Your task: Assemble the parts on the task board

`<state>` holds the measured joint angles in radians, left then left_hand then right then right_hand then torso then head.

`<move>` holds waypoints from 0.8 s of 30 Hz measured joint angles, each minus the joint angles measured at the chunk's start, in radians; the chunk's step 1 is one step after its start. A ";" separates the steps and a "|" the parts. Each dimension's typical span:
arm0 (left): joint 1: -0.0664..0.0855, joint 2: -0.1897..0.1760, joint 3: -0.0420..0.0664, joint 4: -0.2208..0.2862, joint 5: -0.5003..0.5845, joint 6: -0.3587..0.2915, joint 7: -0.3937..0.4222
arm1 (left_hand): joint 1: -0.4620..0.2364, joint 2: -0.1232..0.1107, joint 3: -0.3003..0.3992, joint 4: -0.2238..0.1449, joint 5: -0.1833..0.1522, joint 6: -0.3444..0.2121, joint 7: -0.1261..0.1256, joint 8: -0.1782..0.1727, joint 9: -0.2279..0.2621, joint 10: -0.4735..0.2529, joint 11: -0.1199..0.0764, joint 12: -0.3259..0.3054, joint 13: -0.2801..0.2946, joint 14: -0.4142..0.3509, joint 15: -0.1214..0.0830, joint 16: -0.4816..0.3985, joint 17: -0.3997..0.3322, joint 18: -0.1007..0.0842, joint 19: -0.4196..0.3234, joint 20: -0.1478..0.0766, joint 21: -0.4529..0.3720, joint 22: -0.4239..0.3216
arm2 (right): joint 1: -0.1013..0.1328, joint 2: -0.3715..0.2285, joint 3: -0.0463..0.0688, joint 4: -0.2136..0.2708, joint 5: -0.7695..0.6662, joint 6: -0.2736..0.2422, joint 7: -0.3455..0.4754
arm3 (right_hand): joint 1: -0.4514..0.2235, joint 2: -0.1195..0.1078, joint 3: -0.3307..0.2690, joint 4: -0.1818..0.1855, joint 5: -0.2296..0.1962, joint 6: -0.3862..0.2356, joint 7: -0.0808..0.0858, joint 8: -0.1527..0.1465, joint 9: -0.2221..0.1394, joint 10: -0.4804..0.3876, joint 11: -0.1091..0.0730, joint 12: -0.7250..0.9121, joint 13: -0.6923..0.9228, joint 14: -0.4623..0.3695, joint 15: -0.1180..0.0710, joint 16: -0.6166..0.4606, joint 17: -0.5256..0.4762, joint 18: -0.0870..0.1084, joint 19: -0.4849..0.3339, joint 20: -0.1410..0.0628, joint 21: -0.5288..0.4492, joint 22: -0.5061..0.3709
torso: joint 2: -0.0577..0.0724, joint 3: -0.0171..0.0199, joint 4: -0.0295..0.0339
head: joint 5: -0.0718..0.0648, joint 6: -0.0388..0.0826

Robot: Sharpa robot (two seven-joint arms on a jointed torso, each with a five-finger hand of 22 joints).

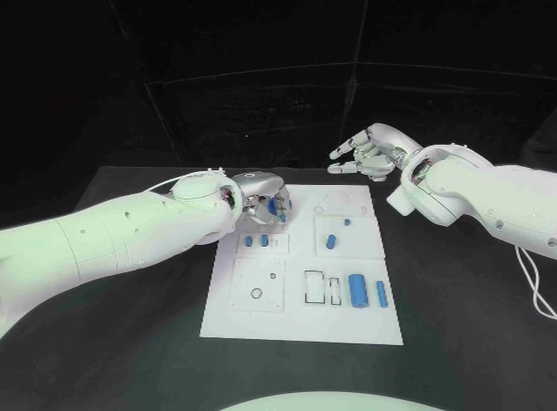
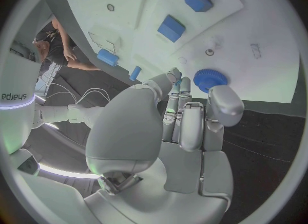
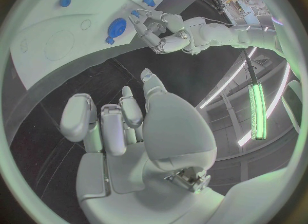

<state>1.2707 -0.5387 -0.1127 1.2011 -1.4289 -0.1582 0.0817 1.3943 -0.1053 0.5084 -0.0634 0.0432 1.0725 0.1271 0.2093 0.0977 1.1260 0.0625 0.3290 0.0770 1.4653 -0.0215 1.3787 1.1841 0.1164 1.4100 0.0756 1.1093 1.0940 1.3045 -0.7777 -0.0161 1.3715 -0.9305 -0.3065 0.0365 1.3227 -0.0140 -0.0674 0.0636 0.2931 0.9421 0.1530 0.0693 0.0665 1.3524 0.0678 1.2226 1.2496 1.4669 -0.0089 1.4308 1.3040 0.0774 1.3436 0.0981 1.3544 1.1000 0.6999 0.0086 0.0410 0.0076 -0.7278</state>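
Near edge of board: the task board [image 1: 300, 321] shows bare white along its near edge; just beyond lie a ring outline [image 1: 256, 294], a rectangular outline and two blue cylinders [image 1: 361, 292] lying flat
Middle of board: two small blue blocks [image 1: 263, 241] on the left side; two more blue parts [image 1: 337, 238] on the panel to their right
Left hand: the left hand [image 1: 263, 201] hangs over the board's far left corner; its fingers curl close round a small blue part beside a round blue knob [image 2: 207, 79]; the left wrist view shows a fingertip [image 2: 225, 106] against the small part's edge, so I judge it pinched, though the far side of the grip is hidden
Right hand: the right hand [image 1: 370, 154] is raised beyond the board's far edge, well apart from every part; fingers loosely bent, holding nothing
Step in hand: probably carrying the small blue part
Risk: the small blue part could slip from a shallow pinch and roll across the board; a tilted approach could jam it in its seat; the curled fingers could knock the blue blocks just beside them
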 measured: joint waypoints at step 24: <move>-0.004 -0.087 0.003 0.020 0.040 0.012 -0.013 | -0.014 -0.006 0.003 -0.003 0.000 0.004 0.004 -0.007 -0.003 0.011 -0.004 -0.009 -0.002 0.000 0.000 0.000 -0.004 0.000 -0.003 0.003 0.004 0.007 | 0.000 0.000 0.000 -0.003 0.000 0.000 0.000 | 0.000 0.000 0.000 0.000 0.000 0.000 0.000 0.000 0.000 0.000 0.000 0.000 0.000 0.000 0.000 0.000 0.000 0.000 0.000 0.000 0.000 0.000 | 0.001 0.0004 -0.0027 | 0.008 0.000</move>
<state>1.2668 -0.6259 -0.1098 1.2215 -1.3888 -0.1459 0.0685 1.3806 -0.1111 0.5111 -0.0663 0.0432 1.0760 0.1307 0.2025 0.0952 1.1365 0.0589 0.3202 0.0749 1.4653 -0.0214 1.3787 1.1797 0.1164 1.4067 0.0789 1.1134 1.1007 1.3044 -0.7777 -0.0161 1.3688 -0.9306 -0.3064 0.0367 1.3227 -0.0140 -0.0674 0.0636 0.2931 0.9421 0.1530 0.0693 0.0664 1.3524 0.0678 1.2226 1.2497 1.4669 -0.0089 1.4308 1.3040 0.0775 1.3436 0.0981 1.3544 1.1001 0.7011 0.0090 0.0383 0.0157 -0.7273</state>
